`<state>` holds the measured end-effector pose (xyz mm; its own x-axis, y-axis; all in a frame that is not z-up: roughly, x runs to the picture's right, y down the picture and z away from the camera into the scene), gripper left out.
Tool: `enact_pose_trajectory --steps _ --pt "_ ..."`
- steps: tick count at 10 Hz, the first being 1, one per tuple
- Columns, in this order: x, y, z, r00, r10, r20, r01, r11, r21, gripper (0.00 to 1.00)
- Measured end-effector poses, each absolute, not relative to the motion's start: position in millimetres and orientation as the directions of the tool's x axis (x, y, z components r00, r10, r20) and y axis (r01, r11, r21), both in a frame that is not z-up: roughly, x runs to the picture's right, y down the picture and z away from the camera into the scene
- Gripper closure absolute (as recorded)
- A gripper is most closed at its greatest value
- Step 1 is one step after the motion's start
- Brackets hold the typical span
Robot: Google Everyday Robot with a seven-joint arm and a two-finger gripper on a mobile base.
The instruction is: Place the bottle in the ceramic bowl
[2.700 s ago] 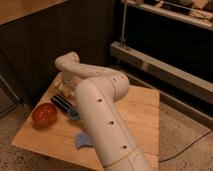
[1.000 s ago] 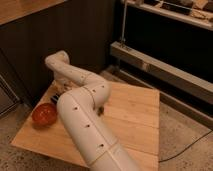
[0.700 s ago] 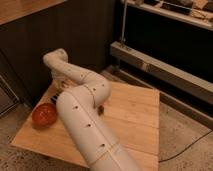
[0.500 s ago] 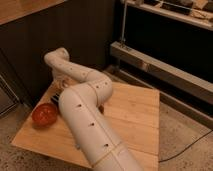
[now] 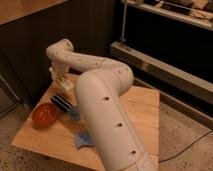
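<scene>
Reaching across the wooden table (image 5: 142, 107) from the lower right, the white arm (image 5: 102, 95) is bending at 1 elbow above the far left corner and is pointing its wrist down toward the tabletop. The gripper (image 5: 62, 102) is hanging well above the far left part of the table, behind the ceramic bowl (image 5: 45, 114). Its 2 fingers are pressing together. Whether anything is sitting between them cannot be told.

The ceramic bowl is resting upright near the table's left front edge and is showing a glossy orange-red surface. It is lying in front of and well below the gripper, with no contact between the 2.

The bottle is not showing as a separate item. The gripper and wrist are covering the surface beneath them, so its position cannot be told.

1 small blue cup (image 5: 75, 114) is standing just right of the bowl. 1 blue cloth (image 5: 83, 140) is lying near the front edge, with the arm partly covering it.
</scene>
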<state>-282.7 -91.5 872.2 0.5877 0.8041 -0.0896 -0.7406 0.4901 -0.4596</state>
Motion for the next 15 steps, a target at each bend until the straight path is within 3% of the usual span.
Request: enact_pose_trajectory --steps 5,15 --pt "-273.7 -65.0 807.8 0.533 0.845 -0.029 -0.741 0.45 -0.499 1.0" --pt "-318.6 -14.3 755.4 0.488 0.857 0.167 -0.632 0.479 -0.61 1.0"
